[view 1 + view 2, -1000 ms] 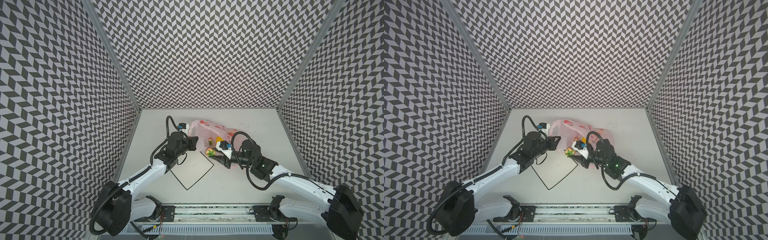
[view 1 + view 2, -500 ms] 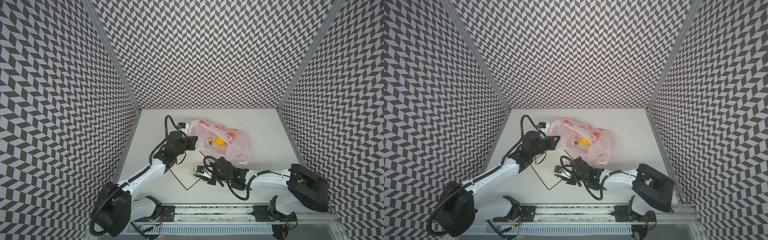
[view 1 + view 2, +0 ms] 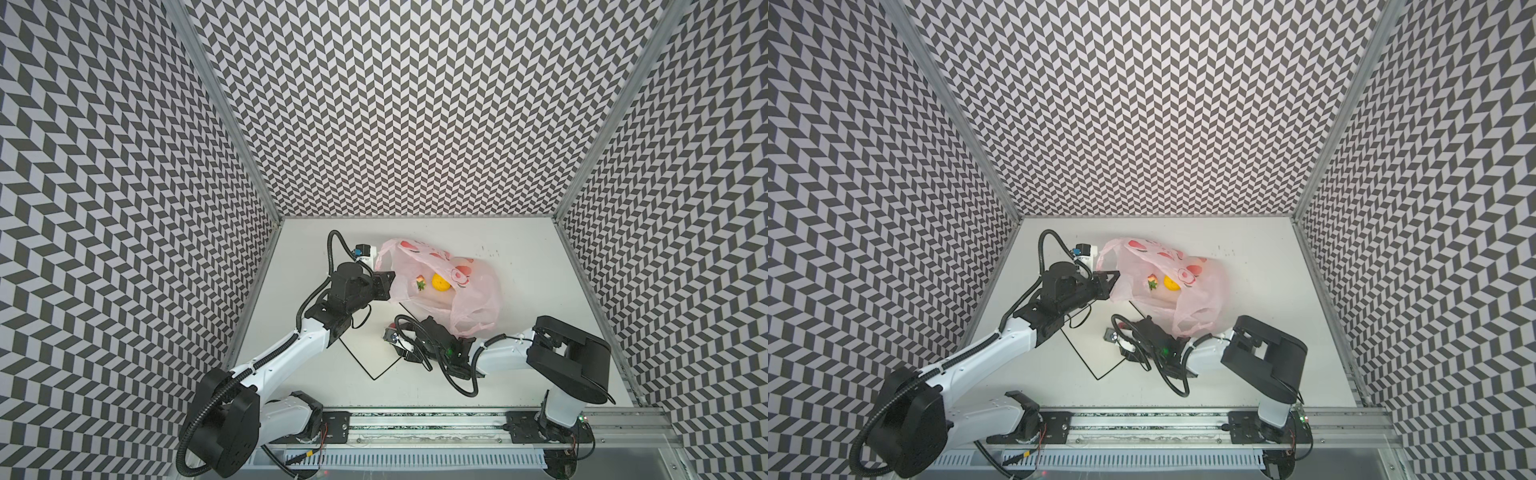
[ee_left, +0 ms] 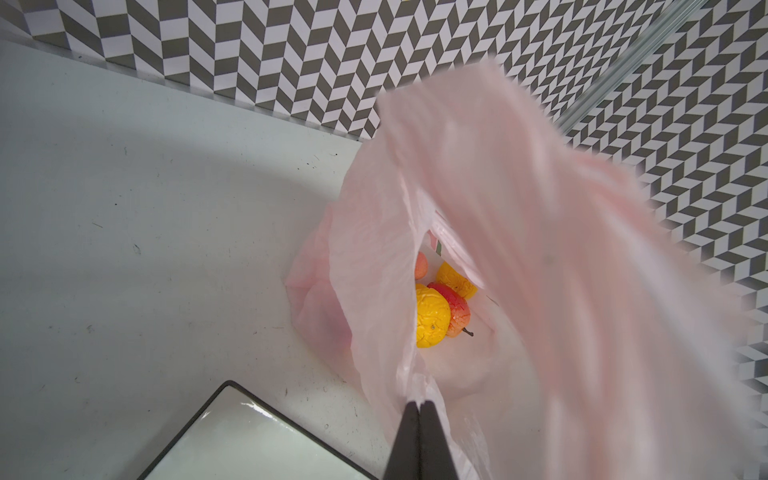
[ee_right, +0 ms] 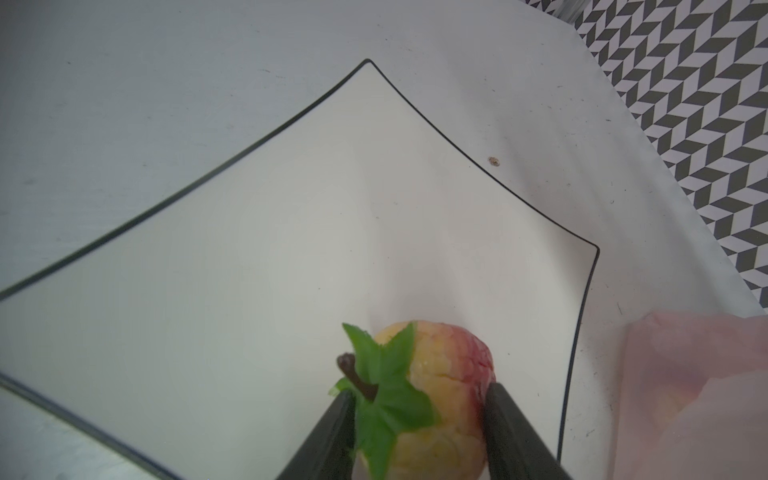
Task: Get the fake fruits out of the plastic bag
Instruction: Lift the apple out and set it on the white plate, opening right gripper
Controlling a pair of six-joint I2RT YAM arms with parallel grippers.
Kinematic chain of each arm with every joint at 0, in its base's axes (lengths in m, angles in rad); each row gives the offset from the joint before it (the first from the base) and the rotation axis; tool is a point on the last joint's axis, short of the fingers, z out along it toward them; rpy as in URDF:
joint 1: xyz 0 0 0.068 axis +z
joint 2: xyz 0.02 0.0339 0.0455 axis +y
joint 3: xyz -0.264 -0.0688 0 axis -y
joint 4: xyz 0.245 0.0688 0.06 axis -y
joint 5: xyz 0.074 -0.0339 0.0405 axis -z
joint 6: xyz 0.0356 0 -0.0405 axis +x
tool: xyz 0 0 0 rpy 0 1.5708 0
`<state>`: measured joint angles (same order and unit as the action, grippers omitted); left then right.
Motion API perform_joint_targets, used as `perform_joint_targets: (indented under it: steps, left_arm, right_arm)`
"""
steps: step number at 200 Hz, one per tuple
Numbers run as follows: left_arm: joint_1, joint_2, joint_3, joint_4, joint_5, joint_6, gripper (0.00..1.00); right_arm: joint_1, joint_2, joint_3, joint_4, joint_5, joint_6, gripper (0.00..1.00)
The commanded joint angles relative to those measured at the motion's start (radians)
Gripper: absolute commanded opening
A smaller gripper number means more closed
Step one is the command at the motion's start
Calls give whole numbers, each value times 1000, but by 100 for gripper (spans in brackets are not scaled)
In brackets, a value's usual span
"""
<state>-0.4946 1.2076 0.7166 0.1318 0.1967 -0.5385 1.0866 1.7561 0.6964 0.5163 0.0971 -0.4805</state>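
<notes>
The pale pink plastic bag lies behind a white square plate. My left gripper is shut on the bag's rim and holds the mouth up. Inside lie two yellow fake fruits, a red one and a pinkish one; both top views show a strawberry and a yellow fruit. Low over the plate, my right gripper is shut on a yellow-red fruit with green leaves, one finger against each side.
The bag's loose lower flap hangs next to the right wrist. Patterned walls close in the back and both sides. The rail with both arm bases runs along the front. Bare tabletop lies right of the bag.
My right arm has come out of the bag's mouth with the leafy fruit and swung forward and left, low over the plate. The left gripper has kept its hold on the bag.
</notes>
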Motion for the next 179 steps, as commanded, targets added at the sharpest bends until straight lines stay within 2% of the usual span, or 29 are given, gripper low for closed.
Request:
perform_joint_targets:
  steps: [1,33,48,58,90,96,117,130,149,164,179]
  left_arm:
    - [7,-17,10,-8,5,13,0]
    - [6,-20,11,-5,4,13,0]
    - [6,-24,9,-3,4,15,0]
    - [7,-26,12,-3,5,17,0]
    - [7,-34,8,5,10,16,0]
    - [6,-36,7,8,12,14,0]
    - [5,-42,-1,14,15,9,0]
    - [3,-46,-7,14,18,6,0]
    - [-1,-51,-14,13,25,0,0]
    - [-4,-61,-20,2,29,1,0]
    - [-8,-72,-25,-10,29,1,0]
  right_arm:
    - [6,-19,0,39,-17,0,63]
    - [7,-108,-29,27,-56,-10,74]
    - [7,-186,-50,5,-85,-9,75]
    - [7,-257,-73,-11,-122,-4,80]
    - [8,-510,-109,-136,-200,85,79]
    - [6,-556,-108,-157,-191,129,78]
    - [-4,-667,-90,-219,-30,346,72]
    - [-11,-696,-69,-267,104,483,60]
    - [-33,-698,16,-437,281,772,50]
    - [-72,-659,79,-555,297,957,39]
    - [-96,-606,109,-580,272,1027,32]
